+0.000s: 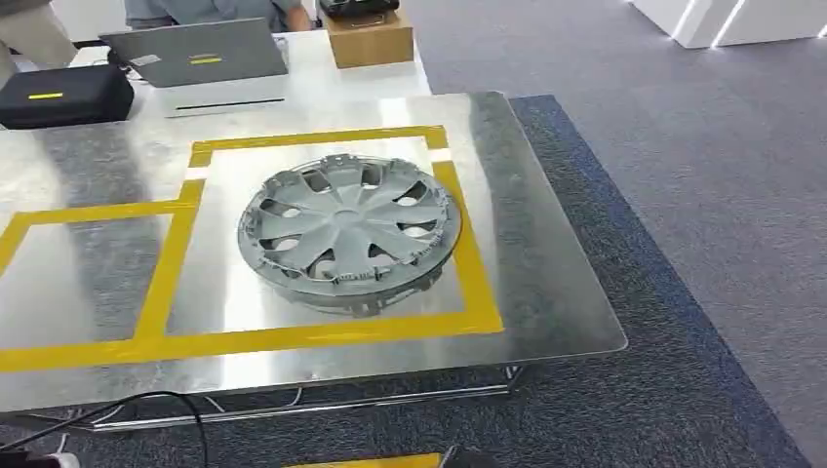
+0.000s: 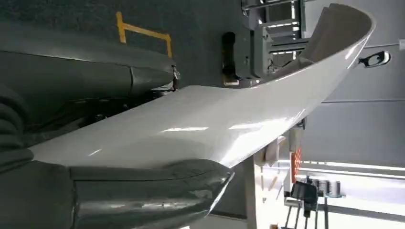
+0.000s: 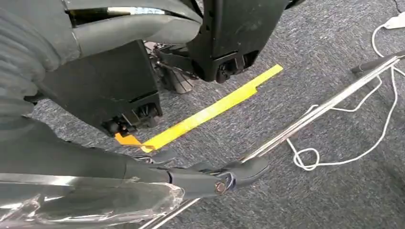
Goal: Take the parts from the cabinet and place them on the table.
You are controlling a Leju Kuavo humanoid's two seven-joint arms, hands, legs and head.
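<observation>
My left hand [image 2: 95, 191] is dark grey and holds a glossy white panel [image 2: 215, 124]. The wheel cover [image 1: 348, 229] is grey. The silver table [image 1: 546, 273] carries yellow tape [image 1: 293, 339]. The carpet [image 1: 702, 195] is grey-blue.

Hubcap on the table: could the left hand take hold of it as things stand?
Probably not. The left hand grips a long white curved panel, so it is occupied, though the hubcap lies uncovered on the table.

Left hand [image 2: 95, 191]: grey ribbed cover, thick glossy grey thumb. Right hand [image 3: 143, 176]: same ribbed cover, dark slender fingers [image 3: 239, 172], small round metal fastener at one fingertip.
</observation>
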